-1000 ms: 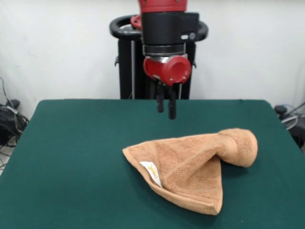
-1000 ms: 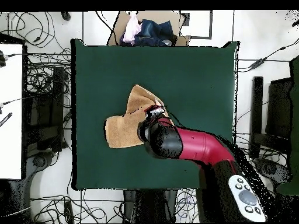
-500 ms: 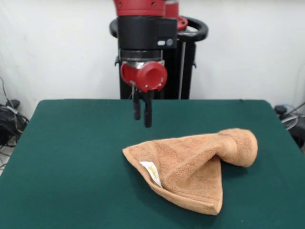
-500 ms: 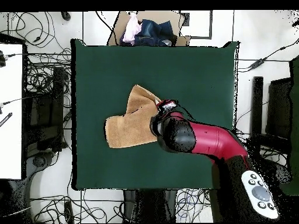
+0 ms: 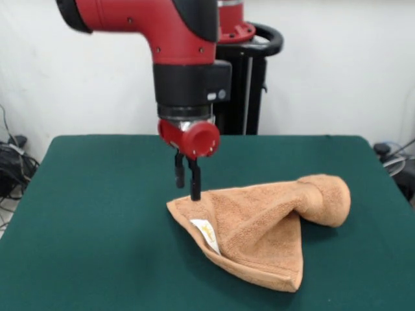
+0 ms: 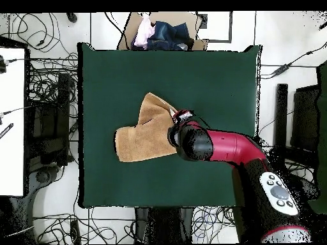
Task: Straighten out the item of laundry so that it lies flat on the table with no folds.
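Observation:
The orange-tan towel (image 5: pixel 259 227) lies crumpled on the green table (image 5: pixel 97 214), folded into a wedge. One end is rolled into a bunch at the right (image 5: pixel 324 197), and a white label (image 5: pixel 206 234) shows on its near left edge. My gripper (image 5: pixel 187 192) hangs straight down, fully open and empty. Its tips are still several centimetres above the towel's left part. In the overhead view the towel (image 6: pixel 144 131) lies left of centre, and the red arm's head (image 6: pixel 188 141) at its right edge covers the gripper.
The black pedestal (image 5: pixel 249 84) stands behind the table's far edge. In the overhead view a cardboard box of clothes (image 6: pixel 163 35) sits beyond the table's top edge. A white desk (image 6: pixel 9 115) and cables lie to the left.
In the front view the gripper has moved left and come down, from hovering high over the table to above the towel's left part. The towel has not moved.

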Robot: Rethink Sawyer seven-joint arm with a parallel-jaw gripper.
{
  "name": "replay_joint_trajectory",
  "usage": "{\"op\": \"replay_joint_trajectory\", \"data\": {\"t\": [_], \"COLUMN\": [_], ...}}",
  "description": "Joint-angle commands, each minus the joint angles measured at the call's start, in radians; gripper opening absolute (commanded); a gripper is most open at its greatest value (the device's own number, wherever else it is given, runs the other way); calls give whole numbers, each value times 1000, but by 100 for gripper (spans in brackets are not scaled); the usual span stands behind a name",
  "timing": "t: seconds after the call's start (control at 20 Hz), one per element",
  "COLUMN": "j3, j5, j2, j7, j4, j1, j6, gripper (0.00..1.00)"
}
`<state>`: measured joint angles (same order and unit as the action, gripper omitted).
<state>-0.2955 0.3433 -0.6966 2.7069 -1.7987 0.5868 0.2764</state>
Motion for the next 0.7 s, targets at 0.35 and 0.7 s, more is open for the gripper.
{"op": "replay_joint_trajectory", "data": {"t": [0.35, 0.7], "j3": [22, 43], "j5": [119, 149], "j2": [161, 200], "j7": [-56, -26], "j4": [143, 176], "j1": [-33, -58], "j6": [-44, -66], "gripper": [100, 100]}}
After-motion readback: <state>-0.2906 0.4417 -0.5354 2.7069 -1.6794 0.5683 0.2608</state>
